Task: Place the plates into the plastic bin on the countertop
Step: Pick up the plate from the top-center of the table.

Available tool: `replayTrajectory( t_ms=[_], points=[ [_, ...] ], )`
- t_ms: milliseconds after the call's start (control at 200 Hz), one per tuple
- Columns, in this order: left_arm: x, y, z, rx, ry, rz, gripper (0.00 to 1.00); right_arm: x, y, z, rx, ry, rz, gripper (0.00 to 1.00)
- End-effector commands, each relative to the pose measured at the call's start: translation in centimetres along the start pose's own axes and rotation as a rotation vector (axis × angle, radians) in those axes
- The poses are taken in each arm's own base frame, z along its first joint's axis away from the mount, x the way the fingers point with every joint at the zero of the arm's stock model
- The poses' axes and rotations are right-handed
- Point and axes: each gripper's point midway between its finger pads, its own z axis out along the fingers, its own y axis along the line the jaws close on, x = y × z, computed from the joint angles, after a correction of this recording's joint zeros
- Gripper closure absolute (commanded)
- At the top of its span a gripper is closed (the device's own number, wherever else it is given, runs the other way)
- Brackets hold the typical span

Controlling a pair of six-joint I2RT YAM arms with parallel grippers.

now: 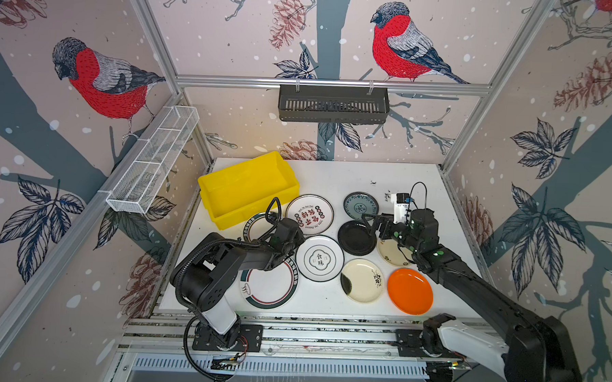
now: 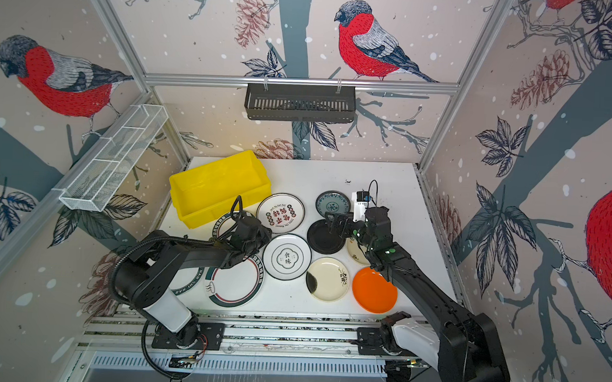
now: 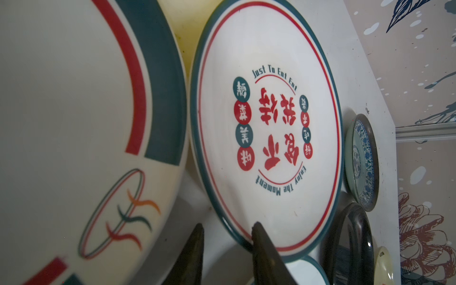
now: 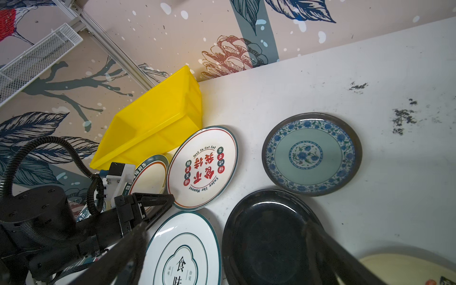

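Bird-and-pinecone wallpaper closes round the white countertop [image 1: 422,182], where the plates lie flat and face up, mostly rim beside rim rather than stacked, which leaves each edge free for a pinch. At the upper left of the counter in both top views sits the yellow plastic bin [image 1: 254,209], with no plate in it yet. The "Just To Eat Eat" plate [image 1: 309,214] lies just beside its near wall, so I judge it a short carry.

Low at that plate's edge sits the left gripper [image 3: 228,224]. Its jaws stand partly apart: one finger lies over the green rim, the other off the plate above bare counter, with nothing clamped. I judge it is set to nip the shallow rim. Both top views hide this under the wrist; the two wrist views show it.

Spread wide and empty, the right gripper [image 4: 224,228] has its fingers to either side of the black plate [image 4: 266,237] at the bottom of the right wrist frame. Under the left arm a lettered plate [image 2: 189,282] peeks out in a top view alone.
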Motion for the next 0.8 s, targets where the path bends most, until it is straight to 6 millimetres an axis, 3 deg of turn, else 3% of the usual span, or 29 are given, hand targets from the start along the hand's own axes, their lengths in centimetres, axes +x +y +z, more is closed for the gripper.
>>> replayTrajectory(
  t_ms=[0,797],
  points=[
    [-1.2,-0.8,0.2,0.023,-0.056,-0.025,0.67,-0.3,-0.1,-0.1,0.01,-0.011,-0.005,0.0],
    [-2.4,-0.6,2.4,-0.007,-0.132,-0.09,0.77,0.2,-0.7,-0.1,0.035,-0.001,-0.003,0.0]
  ],
)
